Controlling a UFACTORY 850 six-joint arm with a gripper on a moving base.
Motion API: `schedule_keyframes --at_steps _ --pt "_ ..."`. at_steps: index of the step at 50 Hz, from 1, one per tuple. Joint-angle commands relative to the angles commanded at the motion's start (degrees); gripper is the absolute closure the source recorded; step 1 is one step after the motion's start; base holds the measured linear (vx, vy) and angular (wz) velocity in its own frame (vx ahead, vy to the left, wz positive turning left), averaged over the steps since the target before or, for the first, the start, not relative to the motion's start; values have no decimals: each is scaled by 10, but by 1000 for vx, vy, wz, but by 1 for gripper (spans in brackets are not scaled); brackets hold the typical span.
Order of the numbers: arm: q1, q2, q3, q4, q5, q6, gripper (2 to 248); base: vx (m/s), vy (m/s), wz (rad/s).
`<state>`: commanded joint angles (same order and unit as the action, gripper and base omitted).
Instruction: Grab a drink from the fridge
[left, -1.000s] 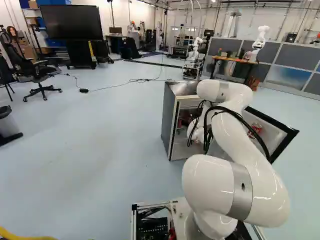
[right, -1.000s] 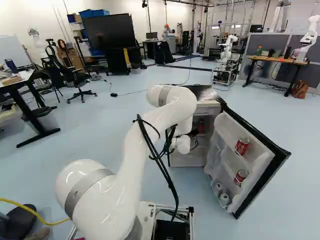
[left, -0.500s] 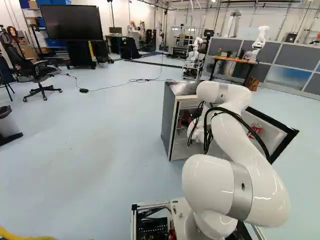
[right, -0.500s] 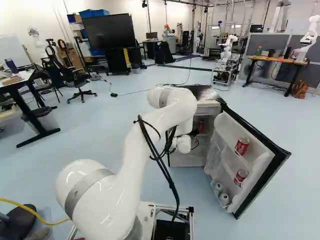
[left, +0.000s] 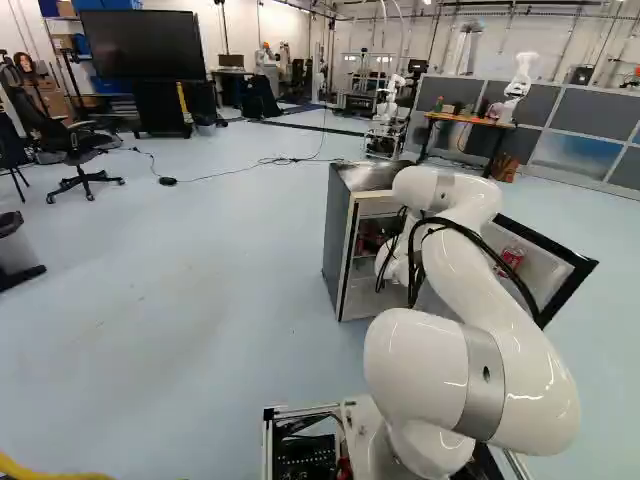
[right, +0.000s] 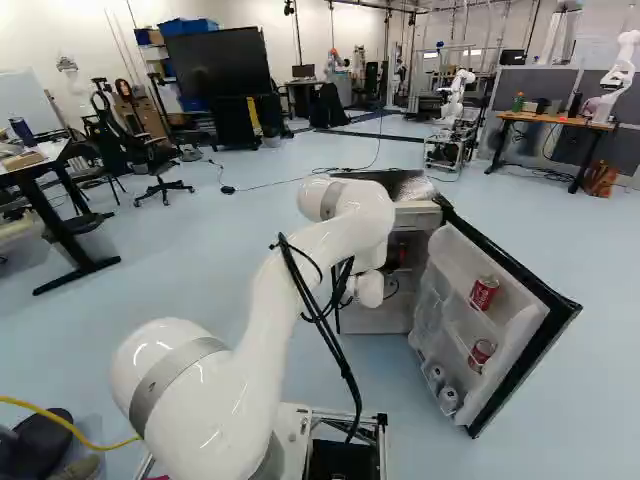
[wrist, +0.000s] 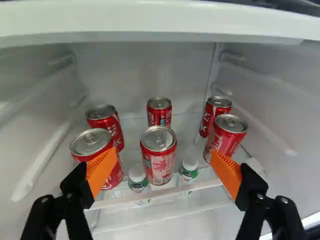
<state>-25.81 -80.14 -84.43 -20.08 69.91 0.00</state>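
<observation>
In the right base view the fridge door (right: 490, 330) stands wide, and the arm's far end reaches into the fridge (left: 340, 240), which hides the gripper from both base views. The wrist view shows my gripper (wrist: 162, 162) open, orange pads wide apart, holding nothing. Ahead, between the fingers, a red can (wrist: 159, 157) stands upright on the shelf (wrist: 200, 186). One finger overlaps a front can (wrist: 90, 142) in the view, the other a can (wrist: 227, 135) across from it; contact is unclear. Behind stand further cans (wrist: 160, 112). Small white-capped bottles (wrist: 189, 170) flank the middle can.
A white ledge (wrist: 160, 20) runs above the cans, with the fridge's side walls on both sides. The door racks hold red cans (right: 484, 292) and white items (right: 448, 398). An office chair (left: 75, 150), a desk (right: 60, 190) and another robot (right: 455, 120) stand farther off.
The far end of the arm has edged slightly to the right in the right base view. The base, fridge and door have not moved.
</observation>
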Motion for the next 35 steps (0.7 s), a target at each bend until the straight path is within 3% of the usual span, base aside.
schedule_keyframes --at_steps 35 --pt "5 -21 -36 0 0 0 3 0 0 0"
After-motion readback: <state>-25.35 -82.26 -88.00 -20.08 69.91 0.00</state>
